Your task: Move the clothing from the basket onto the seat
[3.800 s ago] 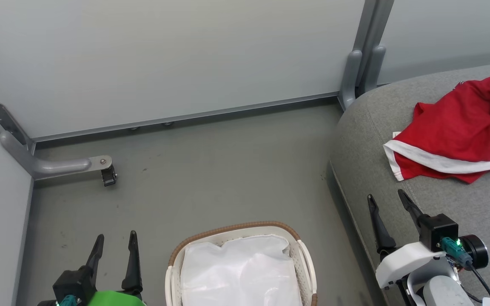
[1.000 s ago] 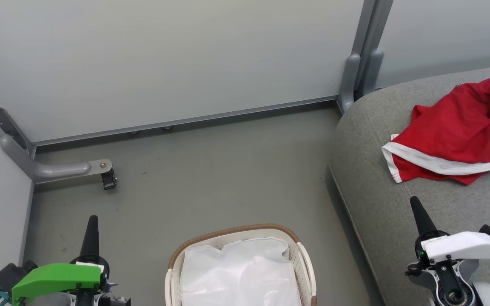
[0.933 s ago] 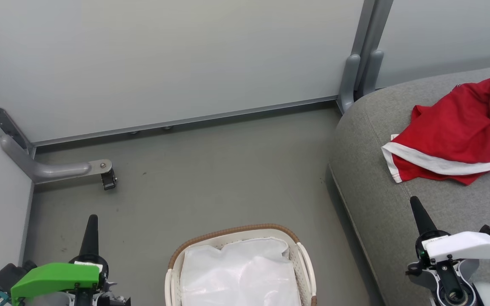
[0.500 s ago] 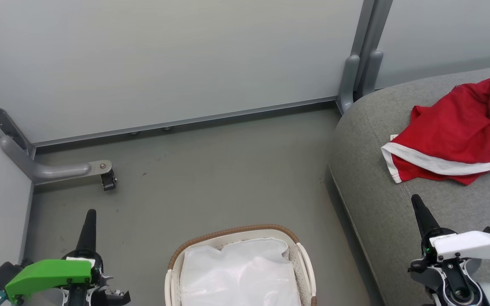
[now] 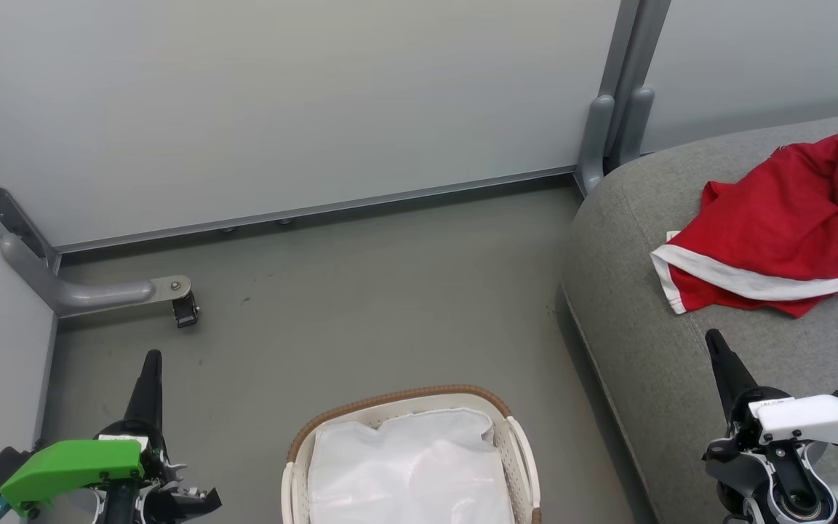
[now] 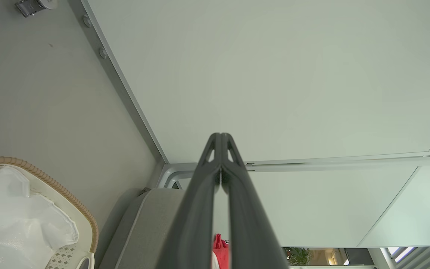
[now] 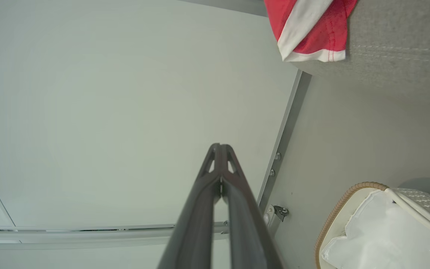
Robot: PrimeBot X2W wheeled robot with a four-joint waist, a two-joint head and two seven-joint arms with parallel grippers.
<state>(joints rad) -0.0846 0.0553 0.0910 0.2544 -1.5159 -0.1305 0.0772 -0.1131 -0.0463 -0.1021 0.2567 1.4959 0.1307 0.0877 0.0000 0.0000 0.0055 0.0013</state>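
The red clothing (image 5: pixel 783 225) with white trim lies crumpled on the grey seat (image 5: pixel 644 320) at the right; its hem shows in the right wrist view (image 7: pixel 308 26). On the floor at bottom centre stands the basket (image 5: pixel 404 400), with nothing but its white liner (image 5: pixel 412 466) showing inside. My left gripper (image 5: pixel 151 360) is shut and empty, left of the basket over the floor. My right gripper (image 5: pixel 715 340) is shut and empty over the seat's front part, below the clothing. In each wrist view the fingers (image 6: pixel 220 136) (image 7: pixel 219 146) are pressed together.
Pale partition walls (image 5: pixel 302 102) close off the back and left. A grey metal foot with a caster (image 5: pixel 185 309) juts onto the floor at the left. A grey post (image 5: pixel 612 124) stands between wall and seat. Bare grey floor (image 5: pixel 361 291) lies beyond the basket.
Both grippers went from open to shut since the oldest frame and turned on their wrists. Over the last second the left gripper drifted slightly forward. Clothing and basket stayed put.
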